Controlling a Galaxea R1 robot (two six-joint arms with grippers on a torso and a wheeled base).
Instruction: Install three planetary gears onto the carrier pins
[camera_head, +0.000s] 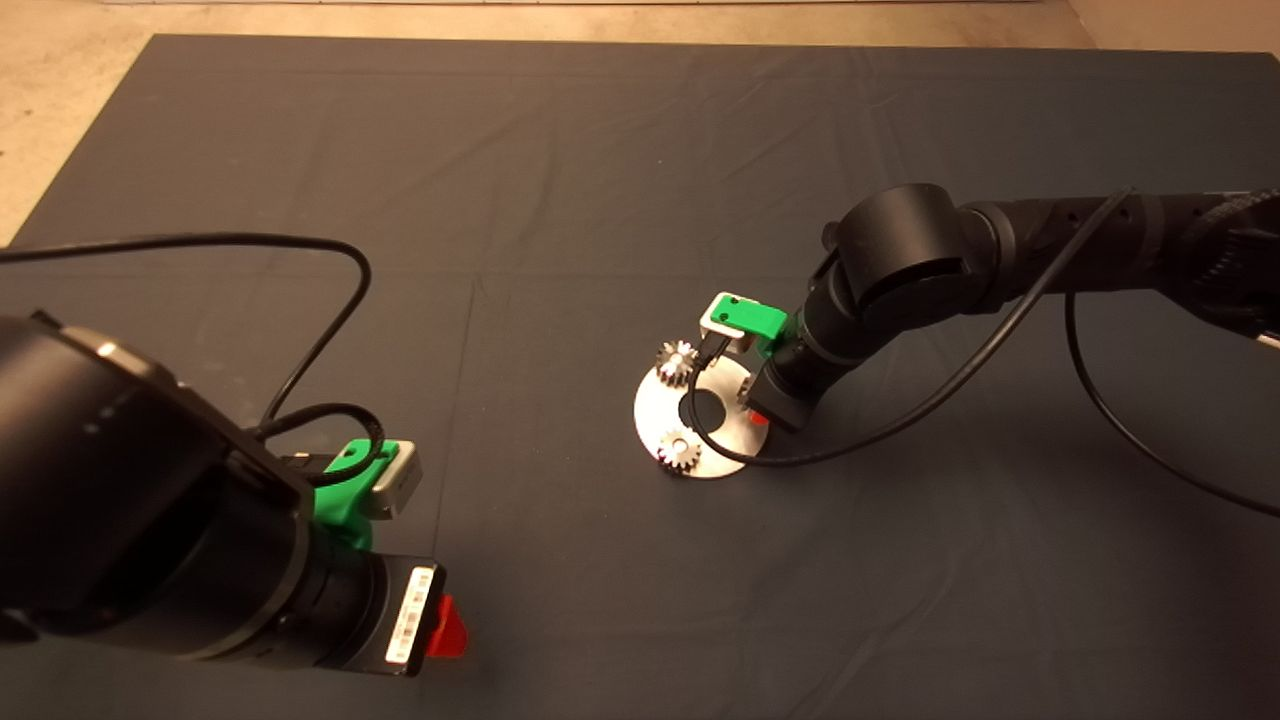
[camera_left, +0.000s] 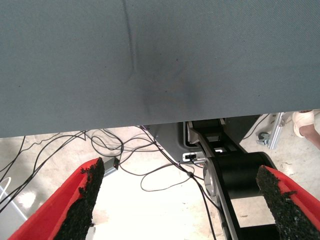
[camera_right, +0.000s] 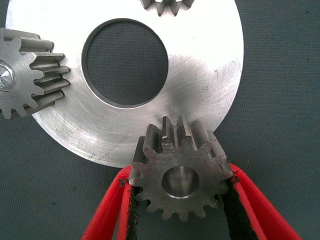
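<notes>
**Third gear held at disc's right rim**

A small grey toothed metal gear (camera_right: 181, 175) is pinched by the right gripper (camera_right: 180, 200) at the right rim of the flat shiny round metal disc (camera_head: 725, 440). Two matching gears (camera_head: 677, 362) are seated on it. The left gripper (camera_left: 180, 200) is parked near-left, fingers spread.

A big dark mat (camera_head: 560, 170) covers the desk, with a few soft creases (camera_left: 131, 55) in the cloth. Past the mat's edge, beyond the left end effector, a pale floor (camera_left: 165, 210) shows, with thin black cables (camera_left: 125, 150) lying in loose loops on it. Near those cables a small grey wheel (camera_left: 262, 138) stands, and beside it a person's light shoe (camera_left: 306, 121).
</notes>
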